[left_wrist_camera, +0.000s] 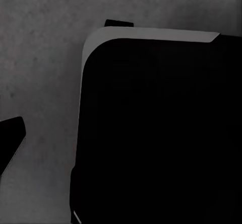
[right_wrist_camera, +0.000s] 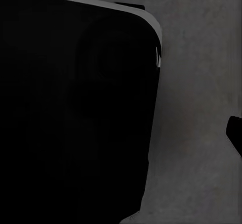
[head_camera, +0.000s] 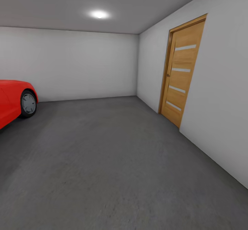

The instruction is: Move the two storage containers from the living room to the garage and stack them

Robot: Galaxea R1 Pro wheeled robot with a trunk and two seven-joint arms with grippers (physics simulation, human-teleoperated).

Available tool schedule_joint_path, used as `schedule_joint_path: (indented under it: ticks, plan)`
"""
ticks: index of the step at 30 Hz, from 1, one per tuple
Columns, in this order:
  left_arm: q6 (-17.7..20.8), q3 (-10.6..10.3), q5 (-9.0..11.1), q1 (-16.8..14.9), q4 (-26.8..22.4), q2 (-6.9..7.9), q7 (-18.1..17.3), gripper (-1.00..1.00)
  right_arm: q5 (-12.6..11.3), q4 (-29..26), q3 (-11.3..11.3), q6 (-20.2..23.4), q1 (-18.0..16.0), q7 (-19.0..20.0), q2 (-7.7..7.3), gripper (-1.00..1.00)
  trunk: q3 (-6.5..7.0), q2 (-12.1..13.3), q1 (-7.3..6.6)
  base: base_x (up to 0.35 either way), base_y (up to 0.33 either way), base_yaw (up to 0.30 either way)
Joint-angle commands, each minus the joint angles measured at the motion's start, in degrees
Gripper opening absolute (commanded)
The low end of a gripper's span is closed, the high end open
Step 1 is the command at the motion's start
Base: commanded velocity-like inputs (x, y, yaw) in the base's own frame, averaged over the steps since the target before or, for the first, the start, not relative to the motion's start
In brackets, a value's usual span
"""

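Garage view from the head camera: dark grey mottled concrete floor [head_camera: 113,168], plain white walls [head_camera: 75,64], slatted light-wood door [head_camera: 181,73] shut in the right-hand wall, red car [head_camera: 13,101] at the left edge with one grey-hubbed wheel [head_camera: 28,103] showing. Round ceiling light [head_camera: 99,14] is on.

Left wrist view: large black rounded body with a pale grey edge [left_wrist_camera: 151,133] blocks most of the frame, same concrete floor [left_wrist_camera: 40,73] around it. Dark tip [left_wrist_camera: 11,138] pokes in at the frame's edge; can't tell if it is part of the left hand, or how far that hand is open.

Right wrist view: same story, black rounded body [right_wrist_camera: 75,108] over floor [right_wrist_camera: 196,108], small dark piece [right_wrist_camera: 235,131] at the edge. Right hand state: can't tell, nor whether it holds anything.
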Motion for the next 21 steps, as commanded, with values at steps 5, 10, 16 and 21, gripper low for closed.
schedule_joint_path:
  ticks: [5, 10, 16, 21]
  plan:
    - [-0.1, 0.0, 0.5, 0.0, -0.1, -0.01, 0.0, 1.0, 0.1, 0.1, 0.4, -0.2, 0.0, 0.0, -0.06, 1.0, -0.04, 0.0, 0.04, 0.323, 0.0, 0.0]
    - [-0.1, 0.0, 0.5, 0.0, 0.0, -0.01, 0.0, 1.0, 0.1, 0.1, 0.4, -0.4, 0.0, -0.1, -0.13, 1.0, -0.04, 0.0, 0.04, 0.323, 0.0, 0.0]
    - [-0.1, 0.0, 0.4, 0.0, 0.0, -0.01, 0.0, 1.0, 0.1, 0.0, 0.3, -2.6, 0.0, -0.1, -0.16, 1.0, -0.04, 0.0, 0.04, 0.322, 0.0, 0.0]
    - [-0.1, -0.2, 0.2, 0.0, 0.1, -0.02, -0.1, 1.0, -0.1, 0.0, 0.0, -3.4, 0.0, -0.1, -0.16, 1.0, -0.04, 0.0, 0.04, 0.322, 0.0, 0.0]
